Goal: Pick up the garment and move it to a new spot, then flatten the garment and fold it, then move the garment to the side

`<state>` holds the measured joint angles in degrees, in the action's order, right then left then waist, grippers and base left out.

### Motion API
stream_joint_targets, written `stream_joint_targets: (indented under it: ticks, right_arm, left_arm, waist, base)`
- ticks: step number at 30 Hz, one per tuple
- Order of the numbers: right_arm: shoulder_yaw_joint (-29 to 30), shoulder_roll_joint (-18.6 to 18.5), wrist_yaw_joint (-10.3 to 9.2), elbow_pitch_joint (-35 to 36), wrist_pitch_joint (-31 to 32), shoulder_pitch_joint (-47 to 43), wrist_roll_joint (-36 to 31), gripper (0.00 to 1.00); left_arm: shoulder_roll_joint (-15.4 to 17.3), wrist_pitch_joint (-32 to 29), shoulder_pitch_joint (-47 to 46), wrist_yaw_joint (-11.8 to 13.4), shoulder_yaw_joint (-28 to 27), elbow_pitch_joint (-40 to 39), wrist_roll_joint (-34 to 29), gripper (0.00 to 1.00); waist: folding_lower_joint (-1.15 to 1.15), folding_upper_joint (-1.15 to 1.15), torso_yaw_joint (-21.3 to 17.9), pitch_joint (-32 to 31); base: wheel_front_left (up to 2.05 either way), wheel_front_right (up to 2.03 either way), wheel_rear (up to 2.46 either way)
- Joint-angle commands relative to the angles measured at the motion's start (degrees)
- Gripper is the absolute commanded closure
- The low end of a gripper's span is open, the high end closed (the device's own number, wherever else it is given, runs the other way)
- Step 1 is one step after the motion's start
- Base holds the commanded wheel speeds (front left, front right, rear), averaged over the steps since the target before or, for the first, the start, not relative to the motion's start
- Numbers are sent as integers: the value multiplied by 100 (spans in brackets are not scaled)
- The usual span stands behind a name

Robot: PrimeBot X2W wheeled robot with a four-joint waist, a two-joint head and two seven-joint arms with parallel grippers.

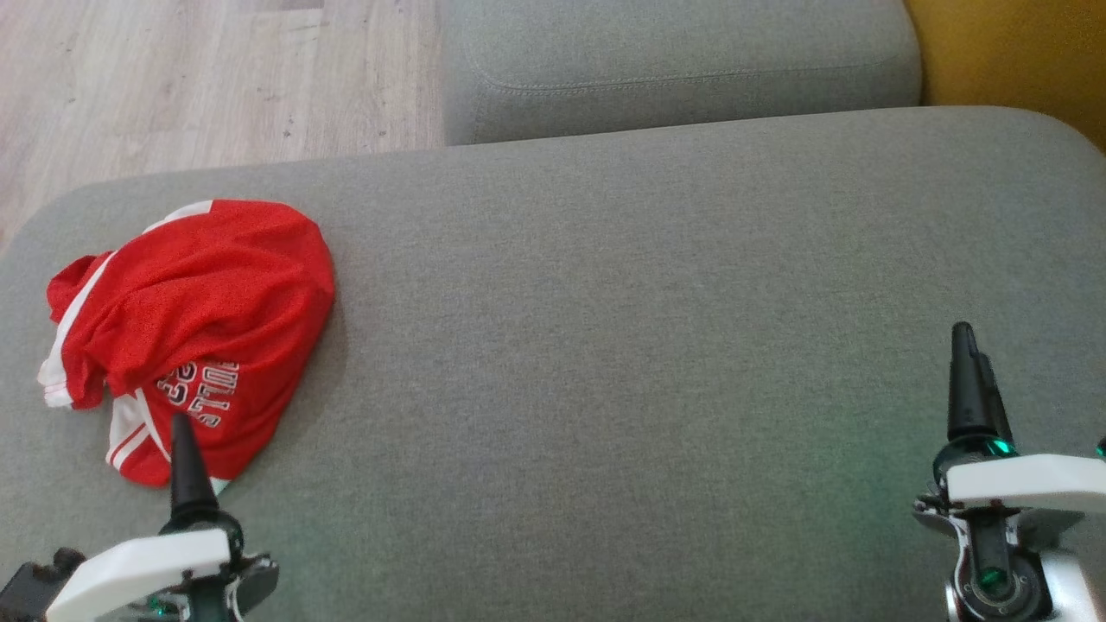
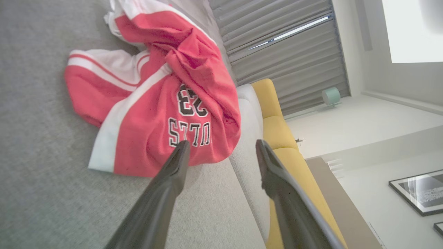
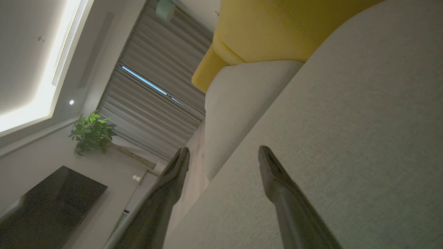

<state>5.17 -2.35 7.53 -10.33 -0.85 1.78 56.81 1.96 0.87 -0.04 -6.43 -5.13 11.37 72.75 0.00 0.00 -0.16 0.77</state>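
Two hands, both at the near edge of the grey cushion (image 1: 648,345), both spread wide and holding nothing. Left hand (image 2: 222,143) is at the cushion's near-left corner, right hand (image 3: 224,149) at its near-right corner over bare fabric, well apart from the garment. One garment (image 1: 199,302), lying on the left end of the cushion, just beyond the left hand. In the head view that hand's one visible fingertip overlaps the near hem. In the left wrist view one finger lines up with the lettered panel and the other points past the garment's edge. Contact or a gap there: can't tell. Garment is a red mesh jersey with white side panels and red-striped white trim, plus black print outlined in white: "23" over letters partly hidden by a fold. It's crumpled in a rounded heap, not flat, with a sleeve or hem bunched toward the cushion's left edge. Past the cushion's far edge is a second grey cushion (image 1: 674,69), so two grey ones in total. Wood floor (image 1: 216,78) lies off the far-left corner, and one yellow seat (image 1: 1011,52) off the far-right corner.
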Motion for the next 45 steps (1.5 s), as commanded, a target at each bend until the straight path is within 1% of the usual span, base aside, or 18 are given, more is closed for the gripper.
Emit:
stream_joint_targets:
  ticks: [1,10,11,13,19,24,26,32,36,37,45]
  right_arm:
    - [-77,-26,-2,268,-67,231,-186,0]
    - [-357,-29,-2,433,-219,193,-1378,0]
    - [-357,-29,-2,433,-219,193,-1378,0]
    - [-393,-30,-2,476,-253,204,-1603,0]
    - [-458,-32,-2,596,-354,198,-2221,0]
    - [-511,-34,-2,621,-438,166,-2661,0]
    - [-522,-34,-2,633,-472,163,-2832,0]
    - [-586,-36,-3,627,-574,143,-3313,0]
    - [-630,-38,-3,663,-641,128,-3660,0]
    - [-645,-38,-3,686,-675,120,-3821,0]
    - [-619,-41,-3,715,-810,111,-4460,0]
  left_arm:
    - [52,55,-271,20,-27,-258,-131,0]
    - [57,208,-238,178,328,-583,-998,0]
    - [57,208,-238,178,328,-583,-998,0]
    - [58,242,-235,199,385,-625,-1195,0]
    - [61,344,-226,234,626,-730,-1992,0]
    - [63,429,-221,310,876,-743,-2678,0]
    - [64,463,-210,360,967,-736,-2904,0]
    - [67,565,-219,387,1207,-656,-3589,0]
    - [119,633,-235,509,1363,-633,-4041,0]
    - [159,668,-246,598,1449,-620,-4243,0]
    - [336,804,-328,964,1780,-681,-4865,0]
  waist:
    - [0,0,-3,3]
    - [0,0,-38,25]
    - [0,0,-38,25]
    - [0,0,-43,28]
    - [0,0,-51,39]
    - [0,0,-52,44]
    - [0,0,-57,47]
    - [0,0,-67,55]
    - [0,0,-82,57]
    - [0,0,-91,60]
    - [0,0,-112,102]
  base:
    - [0,0,0]
    - [0,0,0]
    - [0,0,0]
    - [0,0,0]
    - [0,0,0]
    - [0,0,0]
    - [0,0,0]
    - [0,0,0]
    - [0,0,0]
    - [0,0,0]
    - [0,0,0]
